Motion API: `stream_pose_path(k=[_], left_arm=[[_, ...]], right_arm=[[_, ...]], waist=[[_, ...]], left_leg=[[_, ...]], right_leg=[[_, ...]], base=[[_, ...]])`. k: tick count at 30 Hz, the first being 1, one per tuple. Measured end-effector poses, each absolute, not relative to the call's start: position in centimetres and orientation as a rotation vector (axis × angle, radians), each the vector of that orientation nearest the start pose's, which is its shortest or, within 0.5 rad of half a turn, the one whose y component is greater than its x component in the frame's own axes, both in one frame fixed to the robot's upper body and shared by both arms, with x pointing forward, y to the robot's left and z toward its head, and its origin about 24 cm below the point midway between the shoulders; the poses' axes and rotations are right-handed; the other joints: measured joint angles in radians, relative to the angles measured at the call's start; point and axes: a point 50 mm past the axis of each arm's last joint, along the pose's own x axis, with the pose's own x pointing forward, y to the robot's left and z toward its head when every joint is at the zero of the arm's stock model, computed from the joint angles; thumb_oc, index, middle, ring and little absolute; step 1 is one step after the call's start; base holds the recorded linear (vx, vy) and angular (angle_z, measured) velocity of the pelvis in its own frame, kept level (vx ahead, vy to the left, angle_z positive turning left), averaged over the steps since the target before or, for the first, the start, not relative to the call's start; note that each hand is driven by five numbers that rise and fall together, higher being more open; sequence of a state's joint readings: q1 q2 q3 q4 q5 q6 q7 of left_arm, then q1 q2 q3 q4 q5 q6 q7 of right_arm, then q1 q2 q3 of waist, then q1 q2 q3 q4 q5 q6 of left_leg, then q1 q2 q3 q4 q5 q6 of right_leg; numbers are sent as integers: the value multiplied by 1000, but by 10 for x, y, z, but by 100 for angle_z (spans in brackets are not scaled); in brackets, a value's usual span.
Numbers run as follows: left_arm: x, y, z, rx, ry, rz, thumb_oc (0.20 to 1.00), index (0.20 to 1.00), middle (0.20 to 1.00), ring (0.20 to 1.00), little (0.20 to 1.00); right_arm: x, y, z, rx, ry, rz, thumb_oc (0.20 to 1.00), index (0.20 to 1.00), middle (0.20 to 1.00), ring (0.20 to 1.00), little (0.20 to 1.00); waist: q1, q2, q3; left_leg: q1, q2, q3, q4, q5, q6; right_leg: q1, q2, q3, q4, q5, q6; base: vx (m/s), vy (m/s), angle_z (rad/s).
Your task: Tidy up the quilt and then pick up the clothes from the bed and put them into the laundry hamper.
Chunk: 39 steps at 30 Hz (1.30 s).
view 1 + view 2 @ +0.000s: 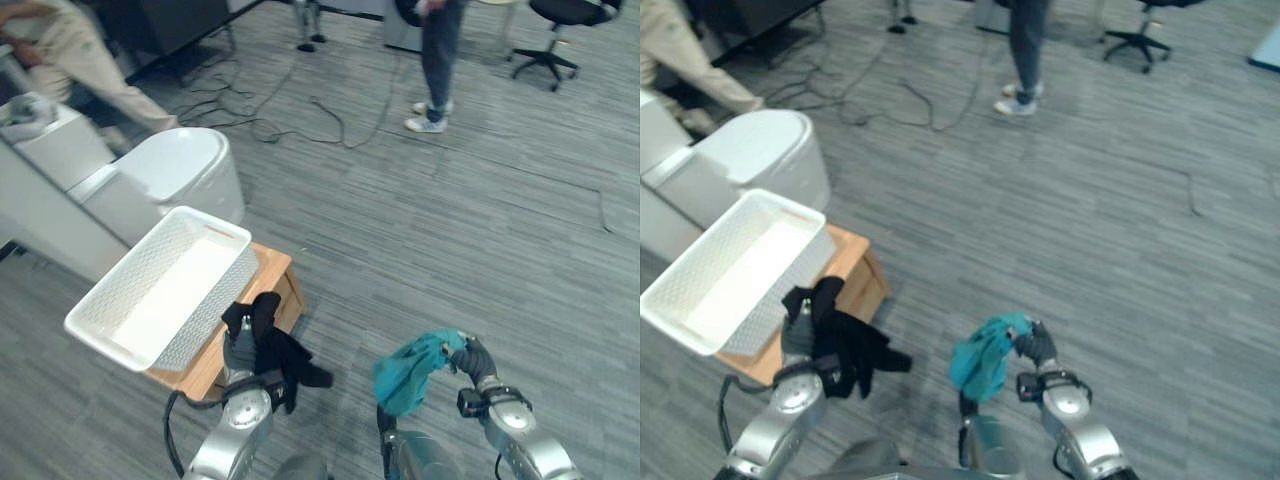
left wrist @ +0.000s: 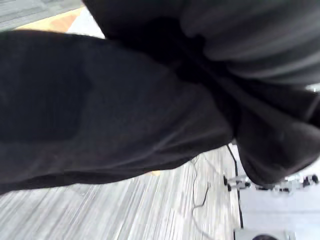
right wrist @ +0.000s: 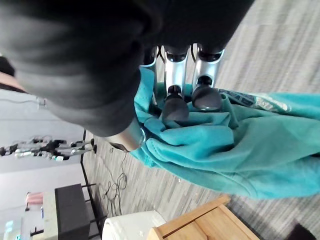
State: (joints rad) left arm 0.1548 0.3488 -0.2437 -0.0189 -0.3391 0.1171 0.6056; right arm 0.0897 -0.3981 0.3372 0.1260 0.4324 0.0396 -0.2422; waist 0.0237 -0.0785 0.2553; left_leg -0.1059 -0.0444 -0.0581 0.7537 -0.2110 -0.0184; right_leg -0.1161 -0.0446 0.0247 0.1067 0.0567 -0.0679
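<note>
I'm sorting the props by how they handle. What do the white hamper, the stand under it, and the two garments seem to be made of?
White hamper: likely rigid plastic, matte, with perforated lattice walls.
Stand: pale wood or wood veneer, with visible grain and flat panels.
Teal garment: soft knit fabric, probably cotton-like; it bunches in folds in the right robot hand.
Black garment: limp matte cloth draped over the left robot hand; weave unclear.

No legible text, label, number or sign on any surface or garment in view.
</note>
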Motion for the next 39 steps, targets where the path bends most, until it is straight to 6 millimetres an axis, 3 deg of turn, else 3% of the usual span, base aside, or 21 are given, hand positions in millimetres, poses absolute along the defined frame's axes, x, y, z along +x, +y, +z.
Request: stream_pose_path(k=[2,5,6,8,11,13,14,15,16,17,18,19,20,21,22,25,29,33,34,35,39], left_arm=[[207,198,-11,102,346,396,200,200,200,200,200],[192,204,-20,100,381,406,200,200,200,200,200],[192,202,-20,94,381,396,200,200,200,200,200],[193,201,-19,88,375,392,200,200,200,200,200],[197,200,-17,82,363,383,200,200,200,200,200],[199,197,-15,78,354,377,200,200,200,200,200],[202,195,-14,76,350,371,200,200,200,200,200],[204,194,-13,77,344,366,200,200,200,200,200],[207,196,-10,86,331,366,200,200,200,200,200],[208,198,-8,93,323,370,200,200,200,200,200],[210,201,-9,100,324,378,200,200,200,200,200],[216,208,-6,130,312,387,200,200,200,200,200],[217,210,-4,142,303,378,200,200,200,200,200],[220,213,-5,157,308,378,200,200,200,200,200],[220,211,-7,158,314,364,200,200,200,200,200],[211,196,-8,125,320,315,200,200,200,200,200],[210,191,-5,120,304,311,200,200,200,200,200],[215,185,12,88,228,304,200,200,200,200,200],[217,185,18,79,195,309,200,200,200,200,200],[219,186,30,58,148,323,200,200,200,200,200],[218,205,60,-18,27,407,200,200,200,200,200]], right_arm=[[210,-185,-27,-21,397,-40,200,200,200,200,200],[194,-189,-36,-20,443,-57,200,200,200,200,200],[186,-191,-40,-28,469,-62,200,200,200,200,200],[179,-192,-45,-73,492,-39,200,200,200,200,200],[179,-185,-45,-77,490,-14,200,200,200,200,200],[182,-180,-43,-71,476,-13,200,200,200,200,200],[182,-176,-43,-65,472,-19,200,200,200,200,200],[181,-174,-42,-65,469,-15,200,200,200,200,200],[183,-171,-40,-59,453,-7,200,200,200,200,200],[183,-170,-39,-57,450,1,200,200,200,200,200],[181,-168,-41,-57,458,7,200,200,200,200,200],[182,-161,-43,-32,455,9,200,200,200,200,200],[183,-162,-40,-34,438,13,200,200,200,200,200],[185,-161,-43,-27,447,7,200,200,200,200,200],[185,-161,-45,-22,456,-4,200,200,200,200,200],[187,-155,-40,-4,435,14,200,200,200,200,200],[215,-154,-26,-21,361,35,200,200,200,200,200],[226,-157,-17,-39,326,30,200,200,200,200,200],[227,-158,-16,-38,322,25,200,200,200,200,200],[227,-160,-15,-44,323,17,200,200,200,200,200],[221,-165,-20,-45,356,-8,200,200,200,200,200]], waist=[[-29,-2,31],[-38,24,47],[-40,43,58],[-34,61,60],[-16,58,63],[6,54,67],[4,54,69],[2,52,70],[-5,66,77],[-14,69,78],[-26,66,82],[-40,20,82],[-45,37,84],[-46,17,94],[-52,12,92],[-37,5,80],[-1,-4,71],[8,-10,72],[7,-8,69],[7,4,66],[33,-1,64]], left_leg=[[-104,73,174,-39,4,7],[-117,103,315,-362,39,20],[-117,95,329,-496,77,23],[-94,95,318,-598,132,20],[-49,74,290,-634,202,37],[-31,31,283,-627,218,85],[-4,-1,261,-626,214,97],[12,-25,226,-637,220,92],[29,-39,178,-657,233,80],[42,-43,176,-678,230,72],[59,-44,153,-707,199,15],[21,-60,145,-599,158,88],[35,-28,76,-589,151,79],[57,-64,53,-599,165,111],[87,-76,11,-645,178,114],[171,-87,-38,-729,206,123],[230,-90,-39,-766,202,116],[199,-85,-35,-682,156,42],[184,-61,-23,-677,136,38],[183,13,-1,-734,153,27],[199,12,5,-786,198,36]], right_leg=[[83,-36,-112,-60,-14,22],[122,-35,-190,-63,-42,37],[133,-34,-221,-62,-55,47],[145,-27,-246,-56,-73,66],[149,-52,-249,17,-131,109],[92,-117,-248,237,-181,137],[0,-166,-215,458,-199,137],[-42,-173,-180,536,-212,128],[-76,-144,-125,531,-231,135],[-80,-131,-125,496,-230,137],[-88,-94,-106,403,-230,134],[-92,-90,-33,217,-205,180],[-97,-61,-14,178,-185,212],[-90,-62,28,133,-161,230],[-101,-34,70,91,-120,210],[-53,-15,33,32,-50,205],[86,-49,17,-103,77,156],[162,-60,-8,-186,93,127],[166,-58,-7,-186,86,121],[163,-32,-19,-186,80,119],[158,-31,-29,-187,79,122]], base=[[222,137,117],[183,167,76],[104,96,61],[143,176,48],[169,235,19],[190,115,8],[175,-45,27],[267,-163,70],[188,-180,79],[174,-183,96],[123,-206,103],[135,-231,106],[144,-254,103],[117,-190,98],[104,-211,100],[102,-204,83],[80,-48,16],[37,-1,30],[39,16,36],[31,9,24],[3,3,7]])
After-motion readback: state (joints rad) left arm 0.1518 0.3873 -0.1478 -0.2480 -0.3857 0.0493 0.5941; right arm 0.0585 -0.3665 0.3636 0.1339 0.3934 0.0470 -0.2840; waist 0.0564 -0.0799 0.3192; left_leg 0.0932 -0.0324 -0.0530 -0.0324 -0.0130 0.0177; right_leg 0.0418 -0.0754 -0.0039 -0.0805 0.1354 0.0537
